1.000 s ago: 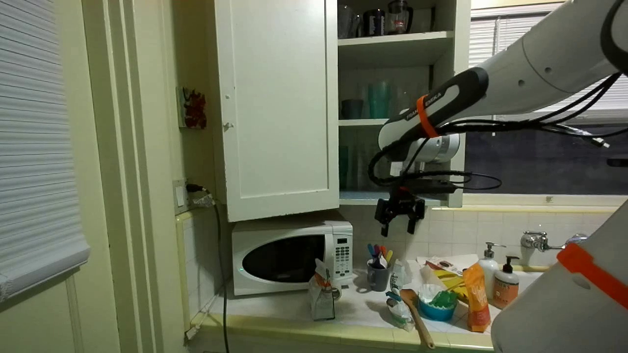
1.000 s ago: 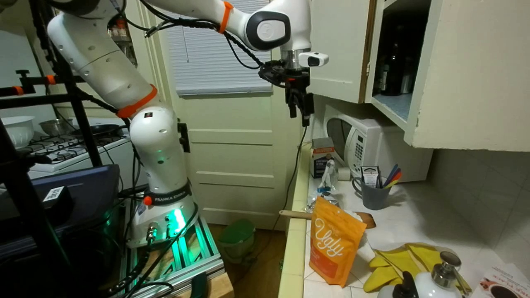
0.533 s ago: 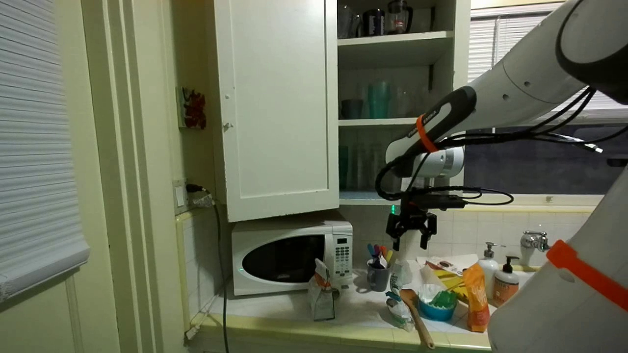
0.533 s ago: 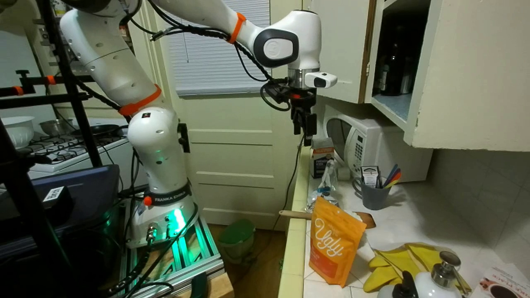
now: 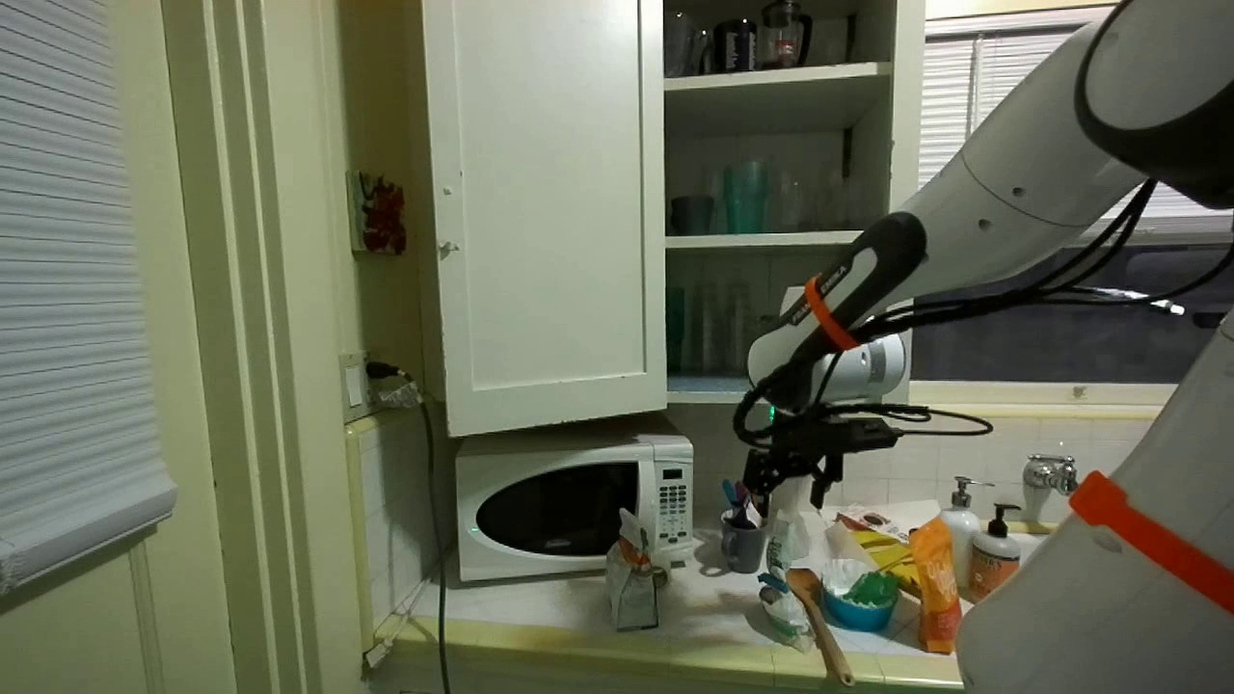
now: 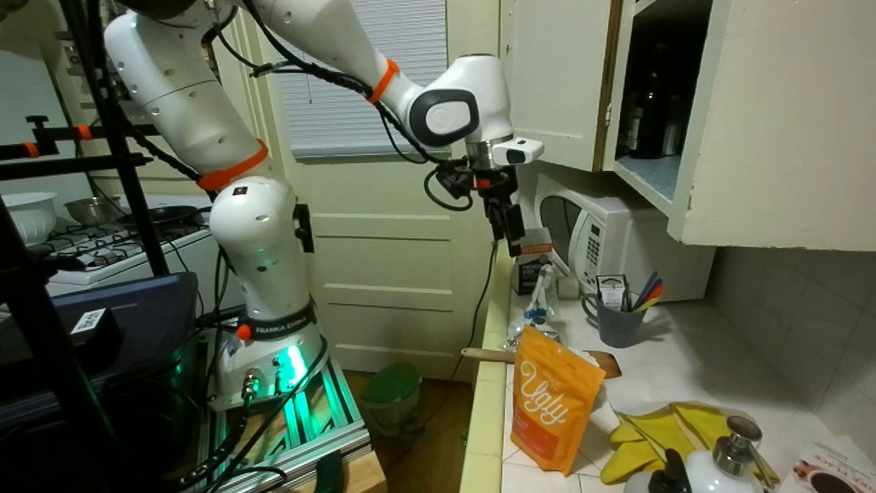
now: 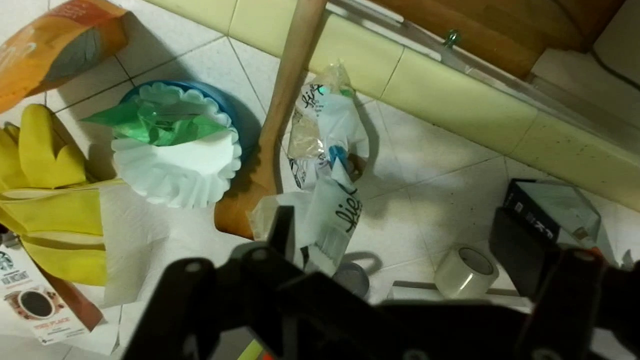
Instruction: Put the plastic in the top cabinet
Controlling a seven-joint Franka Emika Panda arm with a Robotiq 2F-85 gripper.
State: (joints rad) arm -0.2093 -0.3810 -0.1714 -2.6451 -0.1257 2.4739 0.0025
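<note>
1. Leftmost over the counter (image 6: 718,363) in an exterior view, the claw (image 6: 508,245) hung spread, nothing between its fingers (image 7: 283,230), above and slightly beyond the wooden spoon (image 7: 292,70). The plastic bag (image 7: 322,170), most likely the plastic meant, lay below it on the counter, just beside the spoon; whether they touched could not be told. Its long axis ran roughly alongside the spoon's handle and across the line between the fingers, so the single arm (image 6: 448,118) probably needed to lower and edge spoonward.
2. The bag was thin, crinkled and shiny, part clear, part white with dark lettering, gathered near its middle by a blue clip or tie (image 7: 338,154); it would likely slump when lifted.
3. On the spoon's near side stood a glossy orange pouch (image 6: 556,404) and, close beside the spoon, a round blue bowl (image 5: 858,617) with fluted white paper (image 7: 172,182) and crisp green film (image 7: 165,125).
4. Beyond the spoon's head came a smooth grey mug (image 6: 619,322) and, well apart from the spoon, the boxy white microwave (image 6: 657,239).
5. Nearer than the spoon sprawled limp yellow gloves (image 6: 674,438), matt and rubbery.
6. Rightmost, high above the spoon, was the top cabinet (image 6: 787,130), flat-sided and cream-painted, standing open.
</note>
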